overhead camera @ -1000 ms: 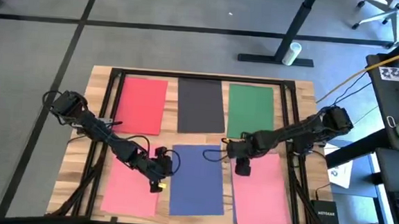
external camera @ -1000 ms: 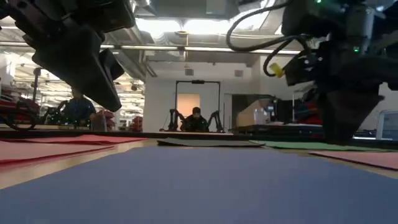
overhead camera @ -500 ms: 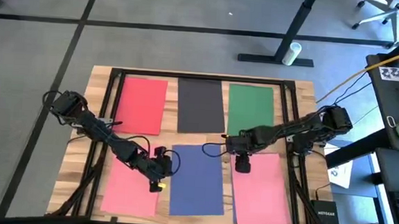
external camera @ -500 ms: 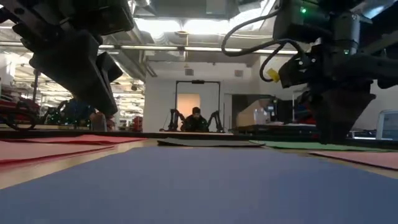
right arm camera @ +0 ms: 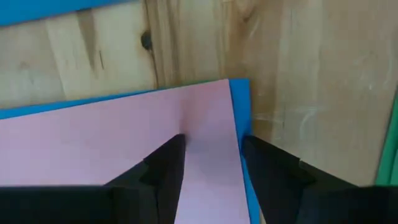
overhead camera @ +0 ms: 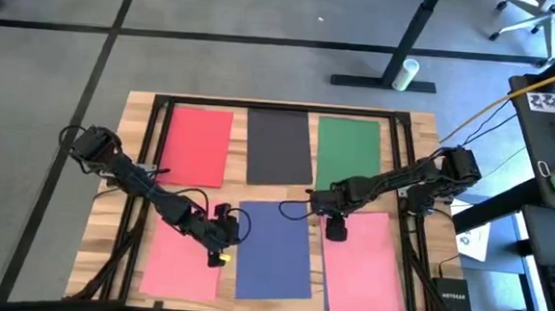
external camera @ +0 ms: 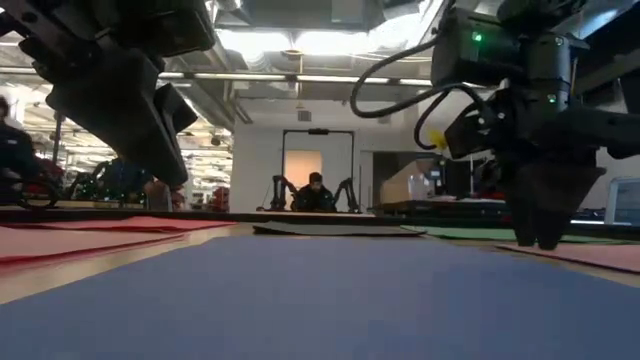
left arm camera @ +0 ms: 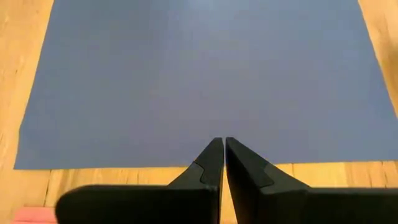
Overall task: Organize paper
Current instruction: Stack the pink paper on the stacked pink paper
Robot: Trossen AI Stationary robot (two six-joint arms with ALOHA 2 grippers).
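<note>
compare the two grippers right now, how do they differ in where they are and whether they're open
The left gripper is shut, fingers pressed together and empty, hanging at the edge of the blue sheet. The right gripper is open, fingers spread over a corner of the right pink sheet, where a blue sheet's edge peeks out from under it. Both point down at paper in the table's near row, and neither grips a sheet.
</note>
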